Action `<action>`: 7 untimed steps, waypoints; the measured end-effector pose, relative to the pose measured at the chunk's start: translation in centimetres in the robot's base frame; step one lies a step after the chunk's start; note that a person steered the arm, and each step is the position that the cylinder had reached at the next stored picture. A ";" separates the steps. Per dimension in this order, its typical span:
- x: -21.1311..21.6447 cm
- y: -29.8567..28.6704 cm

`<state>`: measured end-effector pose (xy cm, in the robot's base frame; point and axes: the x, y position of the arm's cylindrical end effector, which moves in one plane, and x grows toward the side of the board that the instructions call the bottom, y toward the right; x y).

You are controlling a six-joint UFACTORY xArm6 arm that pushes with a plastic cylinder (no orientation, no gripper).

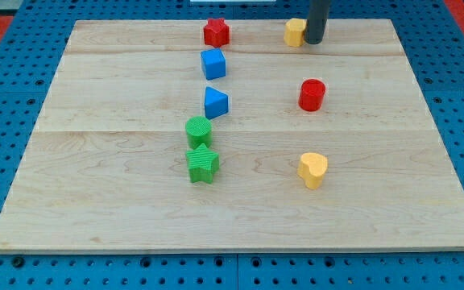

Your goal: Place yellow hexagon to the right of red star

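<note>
My tip point(314, 41) touches the right side of the yellow hexagon point(296, 32), which sits near the top edge of the wooden board point(119, 201). Taking the hexagon as landmark: the red star point(216, 32) lies level with it, well apart to the view's left; the red cylinder point(312, 94) is below it; the yellow heart point(312, 170) is farther below.

A lab test rig: a pale wooden bench point(119, 201) lies on a blue perforated mounting plate point(6, 72), with small coloured blocks scattered on it and a dark rod above.
</note>
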<state>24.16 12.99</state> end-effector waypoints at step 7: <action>-1.9 -8.9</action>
